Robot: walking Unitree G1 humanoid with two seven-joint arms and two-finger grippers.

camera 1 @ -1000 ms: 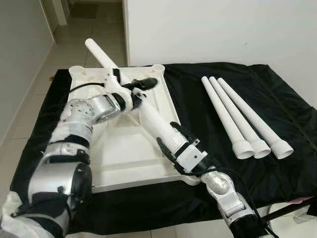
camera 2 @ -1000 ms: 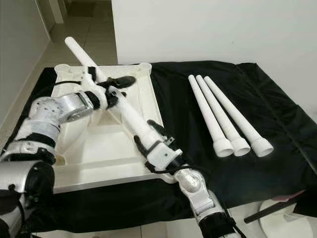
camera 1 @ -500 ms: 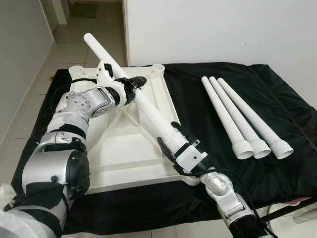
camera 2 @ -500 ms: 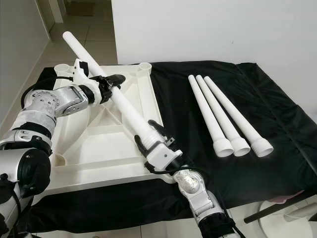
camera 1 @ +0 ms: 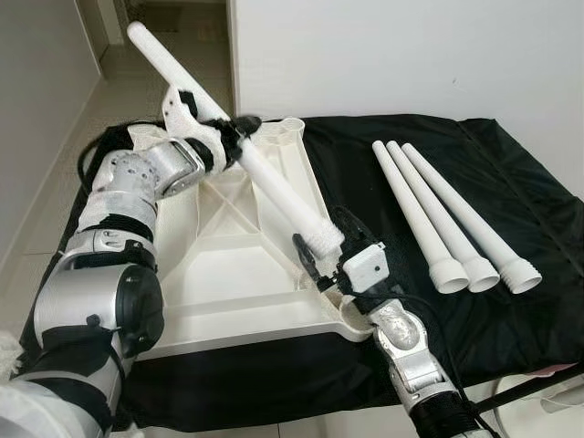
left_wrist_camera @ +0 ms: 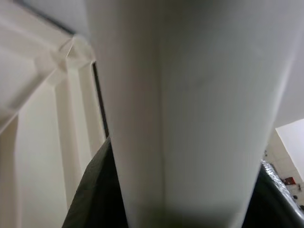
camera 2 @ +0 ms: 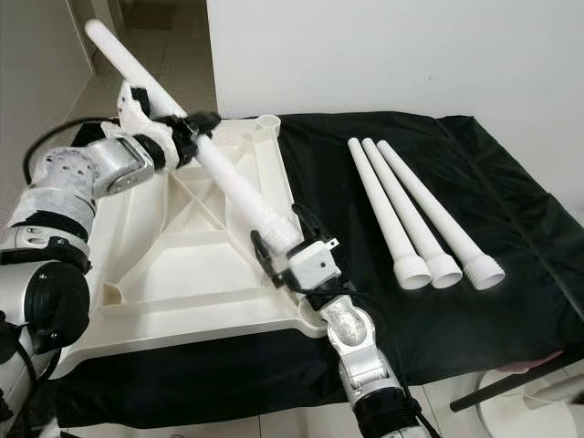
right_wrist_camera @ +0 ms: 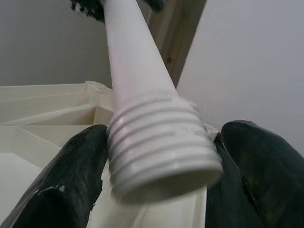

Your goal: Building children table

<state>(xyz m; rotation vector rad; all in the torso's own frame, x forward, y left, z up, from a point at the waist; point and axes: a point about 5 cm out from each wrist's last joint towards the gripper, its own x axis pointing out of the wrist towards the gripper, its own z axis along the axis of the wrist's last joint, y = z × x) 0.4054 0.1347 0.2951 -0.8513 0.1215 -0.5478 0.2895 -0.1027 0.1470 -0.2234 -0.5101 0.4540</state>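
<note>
My right pincer [camera 1: 321, 248] is open around the threaded end of a white table leg [camera 1: 274, 182], one black finger on each side of the ridged collar, as the right wrist view shows. My right forearm rises from the near edge of the counter [camera 1: 511, 182], bent up at the wrist toward the leg. My left pincer [camera 1: 239, 128] is closed round the same leg farther up its shaft, with my left arm reaching out and folded at the elbow over the left side of the scene. The leg slants from my right pincer up and away to the far left, its plain end lifted above the counter's far edge.

Under the leg lies one white tabletop [camera 1: 228, 265], turned underside up with its ribs showing, on the black cloth [camera 1: 365, 155] that covers the counter. Its near right corner socket sits just beside my right pincer. To the right lie three more legs [camera 1: 438, 219], side by side and touching, wide ends toward me.
</note>
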